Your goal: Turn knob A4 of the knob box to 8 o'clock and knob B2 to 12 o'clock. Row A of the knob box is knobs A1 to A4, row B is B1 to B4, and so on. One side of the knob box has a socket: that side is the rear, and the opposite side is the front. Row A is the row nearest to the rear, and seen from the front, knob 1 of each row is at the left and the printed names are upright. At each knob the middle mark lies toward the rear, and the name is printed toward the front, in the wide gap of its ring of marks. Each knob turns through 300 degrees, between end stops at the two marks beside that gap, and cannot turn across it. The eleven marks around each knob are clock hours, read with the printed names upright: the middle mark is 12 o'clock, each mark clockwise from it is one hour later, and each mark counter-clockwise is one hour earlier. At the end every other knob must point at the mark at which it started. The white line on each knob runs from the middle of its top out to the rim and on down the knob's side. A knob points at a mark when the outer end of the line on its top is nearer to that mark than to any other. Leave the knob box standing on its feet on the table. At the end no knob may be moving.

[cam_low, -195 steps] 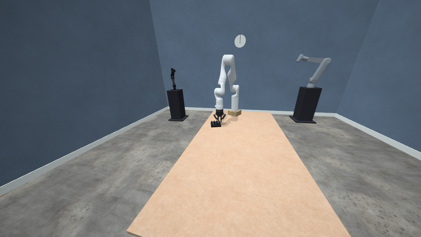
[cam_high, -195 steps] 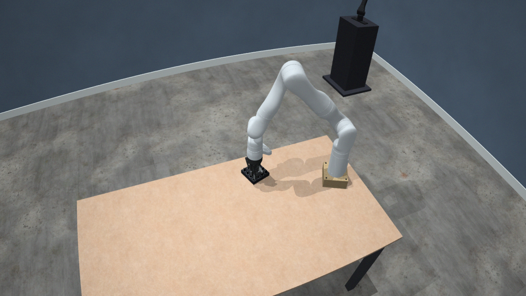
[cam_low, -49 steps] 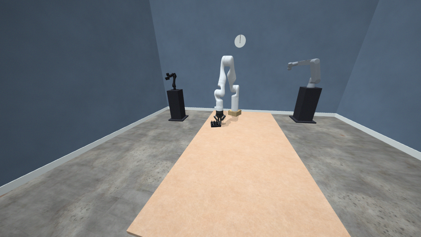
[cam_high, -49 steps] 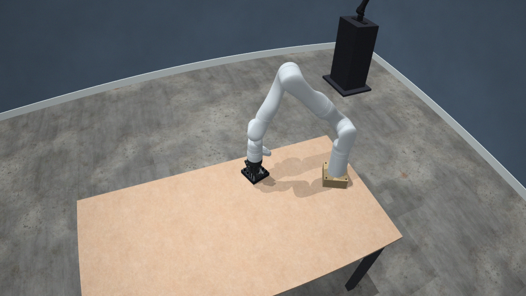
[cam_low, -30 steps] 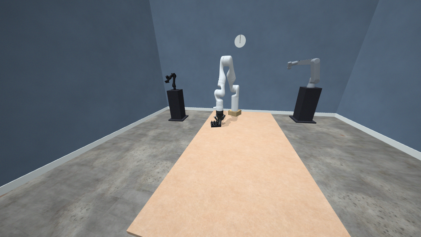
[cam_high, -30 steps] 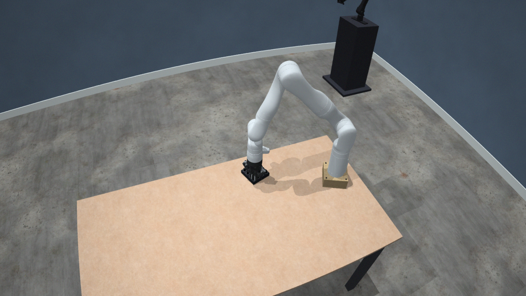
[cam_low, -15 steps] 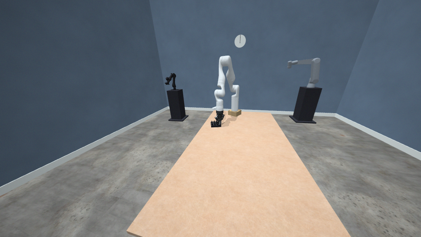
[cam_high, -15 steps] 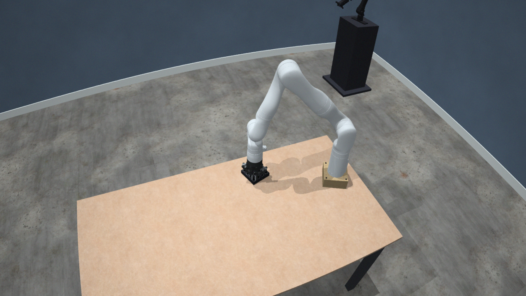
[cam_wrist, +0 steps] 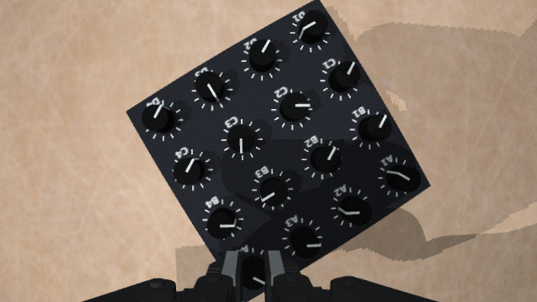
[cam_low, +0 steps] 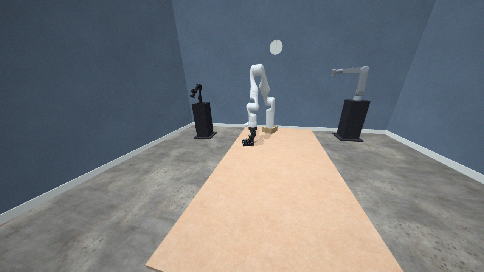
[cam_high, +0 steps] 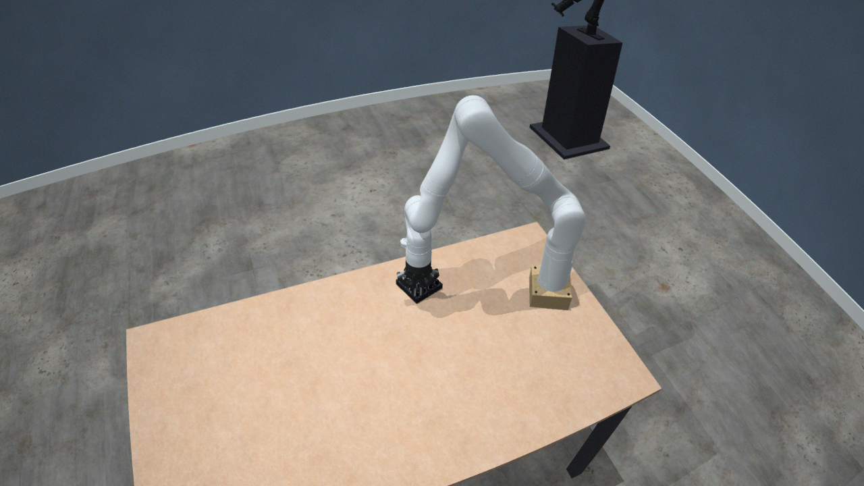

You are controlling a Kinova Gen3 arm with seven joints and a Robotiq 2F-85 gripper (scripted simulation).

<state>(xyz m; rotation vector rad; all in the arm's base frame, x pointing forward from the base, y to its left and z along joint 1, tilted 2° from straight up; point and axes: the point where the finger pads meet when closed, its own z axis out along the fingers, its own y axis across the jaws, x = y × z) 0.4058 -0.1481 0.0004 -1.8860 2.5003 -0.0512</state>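
The black knob box (cam_high: 430,291) (cam_low: 245,143) (cam_wrist: 252,101) stands on its feet on the table (cam_high: 338,374) (cam_low: 277,203), near the arm's end of it. In the wrist view it is turned at an angle, with its printed names nearly upside down. My gripper (cam_high: 420,279) (cam_low: 250,138) (cam_wrist: 253,271) points straight down over the box's corner and is shut on knob A4 (cam_wrist: 253,274). The white line on A4 points to the lower right in the wrist view. Knob B2 (cam_wrist: 325,158) stands free near the box's middle, and its line points to the upper right there.
The arm's tan base block (cam_high: 551,295) (cam_low: 269,129) sits on the table to the right of the box. The box is close to the table's edge. Black pedestals (cam_high: 580,90) (cam_low: 203,119) (cam_low: 351,118) with other arms stand on the floor, away from the table.
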